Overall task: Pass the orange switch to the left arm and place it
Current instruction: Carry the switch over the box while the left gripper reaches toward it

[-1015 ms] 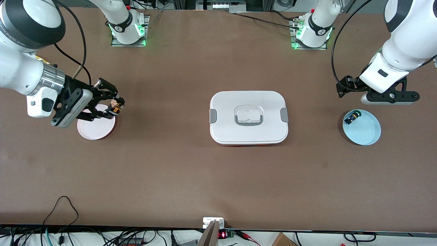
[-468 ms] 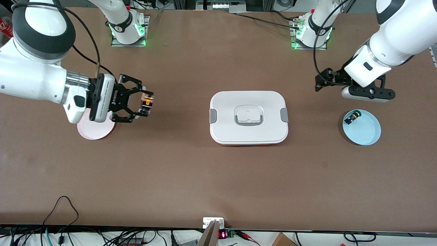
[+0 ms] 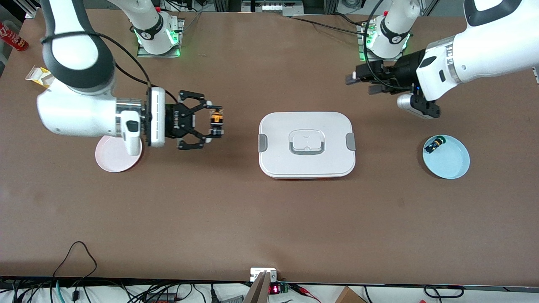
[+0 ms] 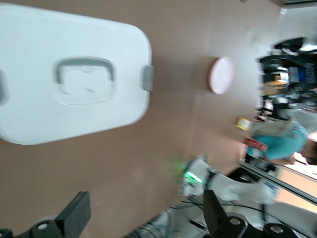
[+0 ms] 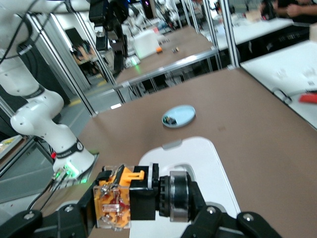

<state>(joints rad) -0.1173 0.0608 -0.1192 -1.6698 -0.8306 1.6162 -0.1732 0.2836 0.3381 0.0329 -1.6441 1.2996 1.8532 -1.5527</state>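
My right gripper is shut on the orange switch and holds it in the air over bare table between the pink plate and the white box. In the right wrist view the switch lies sideways between the fingers, orange block at one end and black cylinder at the other, with the box just past it. My left gripper is open and empty, turned sideways over the table near the box's corner at the left arm's end. Its fingers stand wide apart, with the box below.
A blue plate at the left arm's end holds a small black switch with blue and green parts. A red can and a yellow carton lie at the right arm's end. Cables run along the table's near edge.
My right gripper has carried the orange switch from over the pink plate toward the box. My left gripper has swung from above the blue plate toward the box and turned sideways.
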